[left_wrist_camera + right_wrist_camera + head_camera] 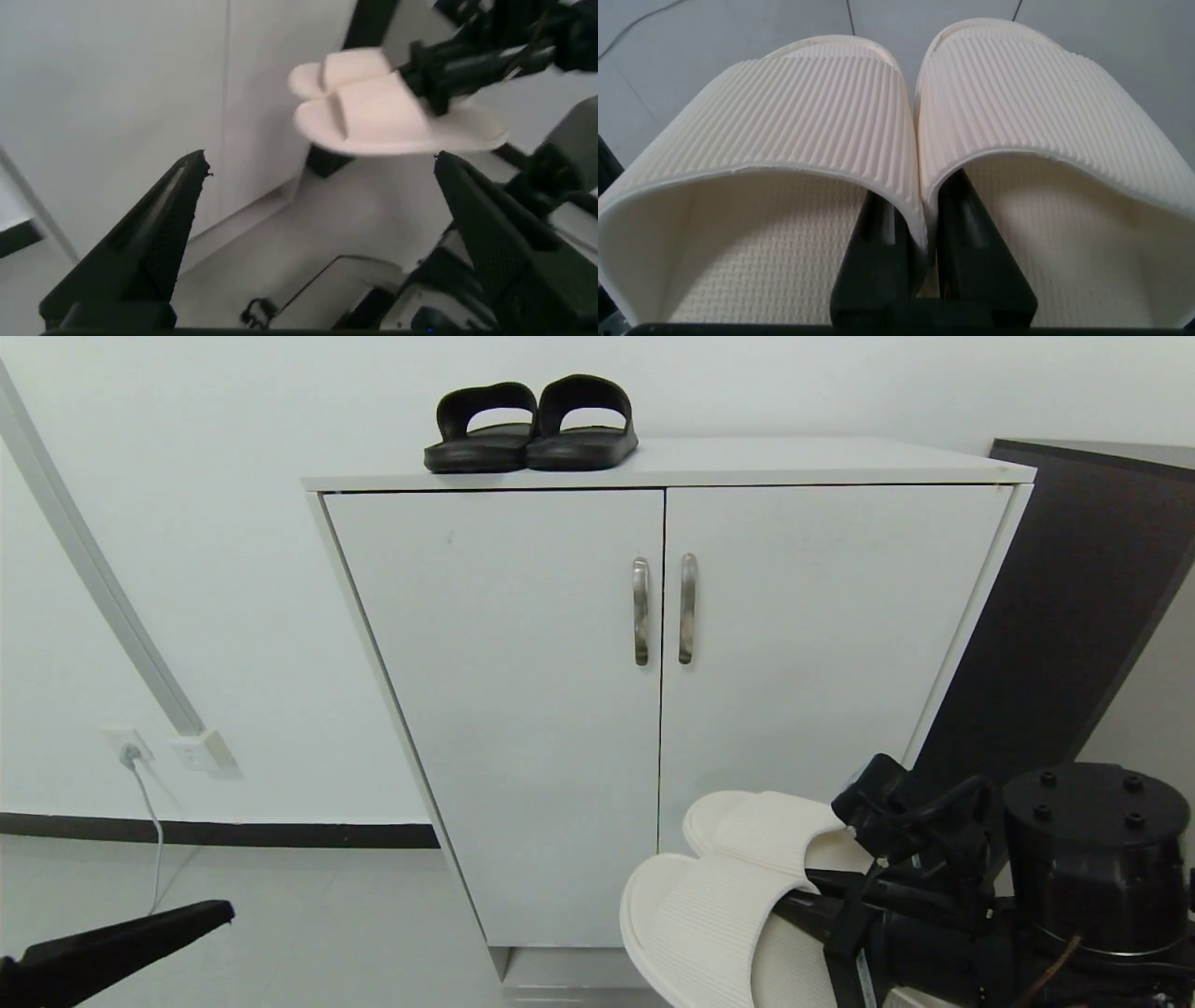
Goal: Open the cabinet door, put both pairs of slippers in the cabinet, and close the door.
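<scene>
The white cabinet [504,709] stands against the wall with both doors closed, and its two metal handles [640,611] meet at the middle. A pair of black slippers [532,427] rests on its top, left of centre. My right gripper [826,896] is low in front of the right door, shut on a pair of white ribbed slippers [719,896]. Its fingers [873,261] reach inside both slippers [822,121] and pinch the two inner walls together. My left gripper [322,166] is open with nothing in it, low at the left [121,943], and faces the held white slippers [392,112].
A dark panel [1074,616] leans beside the cabinet on the right. A wall socket with a cable [126,747] and a slanted conduit [84,560] are on the left wall. Pale floor [327,915] lies left of the cabinet.
</scene>
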Motion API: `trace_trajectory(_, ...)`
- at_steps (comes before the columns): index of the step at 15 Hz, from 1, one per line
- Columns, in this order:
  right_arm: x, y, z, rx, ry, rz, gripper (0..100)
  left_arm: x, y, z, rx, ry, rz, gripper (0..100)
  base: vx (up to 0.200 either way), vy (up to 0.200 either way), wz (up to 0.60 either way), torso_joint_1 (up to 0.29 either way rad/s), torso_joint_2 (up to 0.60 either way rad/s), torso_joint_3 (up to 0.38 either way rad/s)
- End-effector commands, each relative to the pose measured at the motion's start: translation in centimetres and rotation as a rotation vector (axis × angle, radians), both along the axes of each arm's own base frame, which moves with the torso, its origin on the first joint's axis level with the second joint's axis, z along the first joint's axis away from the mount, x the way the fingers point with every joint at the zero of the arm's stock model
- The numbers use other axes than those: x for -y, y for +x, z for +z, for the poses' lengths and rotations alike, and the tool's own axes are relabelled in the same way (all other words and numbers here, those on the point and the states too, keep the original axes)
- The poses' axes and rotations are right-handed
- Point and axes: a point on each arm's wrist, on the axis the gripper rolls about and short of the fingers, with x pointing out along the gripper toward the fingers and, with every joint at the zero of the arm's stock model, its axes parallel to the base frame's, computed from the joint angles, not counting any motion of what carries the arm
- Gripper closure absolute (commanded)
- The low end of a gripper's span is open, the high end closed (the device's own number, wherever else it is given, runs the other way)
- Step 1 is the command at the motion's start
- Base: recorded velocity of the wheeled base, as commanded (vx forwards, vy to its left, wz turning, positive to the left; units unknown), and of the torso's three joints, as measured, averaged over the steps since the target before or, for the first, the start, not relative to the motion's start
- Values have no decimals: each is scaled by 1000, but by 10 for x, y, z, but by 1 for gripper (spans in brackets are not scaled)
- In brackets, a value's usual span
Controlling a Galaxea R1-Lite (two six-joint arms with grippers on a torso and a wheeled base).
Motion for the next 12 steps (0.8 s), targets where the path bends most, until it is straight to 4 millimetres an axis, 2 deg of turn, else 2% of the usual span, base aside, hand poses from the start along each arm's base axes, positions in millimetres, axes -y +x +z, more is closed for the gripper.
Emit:
trace_trajectory(1,-2,1,-4,-10,-12,0,100,14,25,2,-80,-40,-77,0,0,0,0,0,0,0)
trace_trajectory(3,-2,1,-4,-9,-13,0,100,25,40,11,-99,-115,-114,0,0,0,0,0,0,0)
trace_trajectory(7,-2,2,-5,-11,-17,1,100,45,60,22,-112,-120,-196,0,0,0,0,0,0,0)
trace_trajectory(10,-2,2,-6,-16,-18,0,100,76,77,45,-147,-162,-310,0,0,0,0,0,0,0)
trace_trajectory(12,-2,2,-6,-20,-15,1,100,92,88,49,-174,-165,-348,0,0,0,0,0,0,0)
